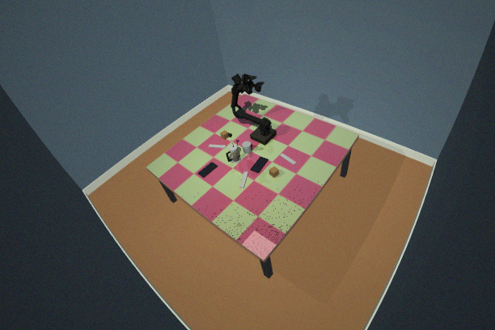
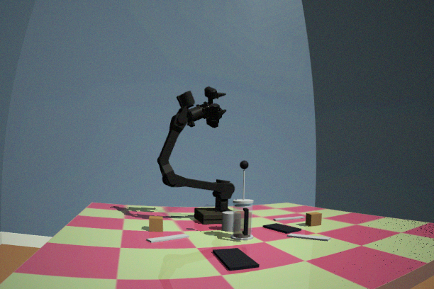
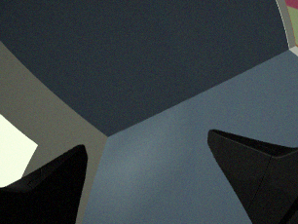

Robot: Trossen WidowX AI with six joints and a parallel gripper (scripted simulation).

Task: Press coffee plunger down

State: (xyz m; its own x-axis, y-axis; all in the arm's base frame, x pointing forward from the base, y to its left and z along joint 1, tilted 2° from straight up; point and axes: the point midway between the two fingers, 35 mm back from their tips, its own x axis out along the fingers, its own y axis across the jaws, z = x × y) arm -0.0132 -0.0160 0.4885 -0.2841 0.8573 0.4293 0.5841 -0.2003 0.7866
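Observation:
The coffee press (image 1: 235,154) (image 2: 240,220) stands upright on the checkered table (image 1: 332,153) (image 2: 85,261), a clear body with a white lid and black handle. Its plunger is up: the black knob (image 1: 230,135) (image 2: 244,164) sits on a thin rod high above the lid. My gripper (image 1: 259,80) (image 2: 225,103) (image 3: 148,144) is open and empty. It is well above and to the left of the knob in the exterior view and points roughly sideways. The wrist view shows only the two fingers, walls, ceiling and a table corner, not the press.
A grey cylinder (image 1: 247,147) (image 2: 227,221) stands close beside the press. Around them lie wooden cubes (image 1: 274,171) (image 2: 156,224), black slabs (image 1: 208,170) (image 2: 282,228) and white bars (image 1: 243,179) (image 2: 167,238). The arm's base (image 1: 263,136) (image 2: 207,215) is behind the press in the exterior view.

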